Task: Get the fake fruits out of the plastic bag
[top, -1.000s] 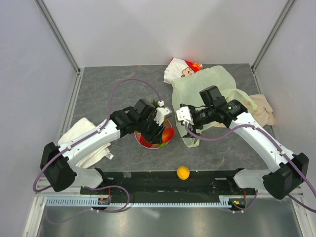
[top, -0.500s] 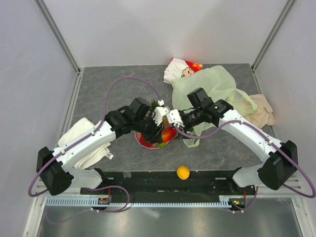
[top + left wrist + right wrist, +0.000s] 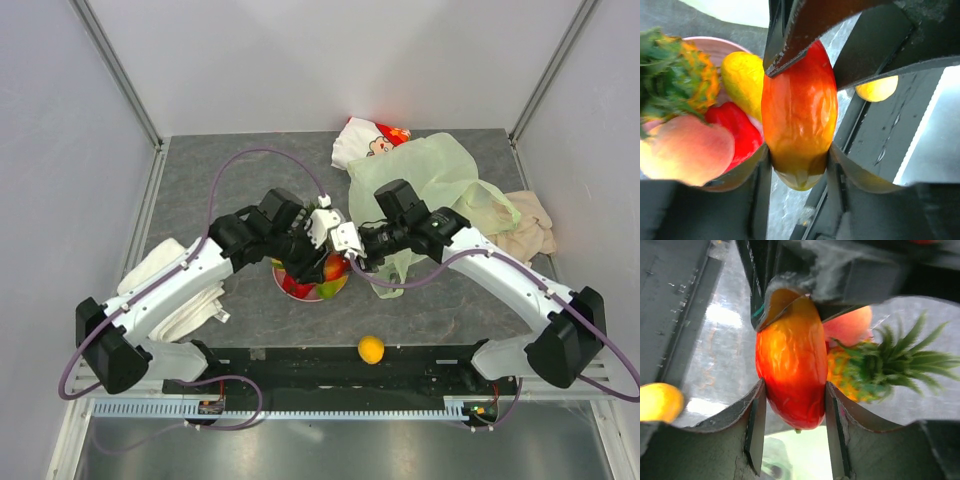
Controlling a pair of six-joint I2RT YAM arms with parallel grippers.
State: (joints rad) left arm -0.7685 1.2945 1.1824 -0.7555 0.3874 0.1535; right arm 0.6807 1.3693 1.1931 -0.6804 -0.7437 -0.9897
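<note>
Both the left gripper (image 3: 799, 152) and the newly closed right gripper (image 3: 794, 390) are clamped on the mango (image 3: 799, 100); a handover is implied.

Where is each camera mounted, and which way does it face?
Top external: above and behind the bases, looking down at the table; left arm and right arm meet over the plate.
Left wrist: looks along its own fingers at the mango between them.
Right wrist: looks along its own fingers at the same mango from the other side.
Shared: both wrist views show mango, pineapple and orange.
</note>
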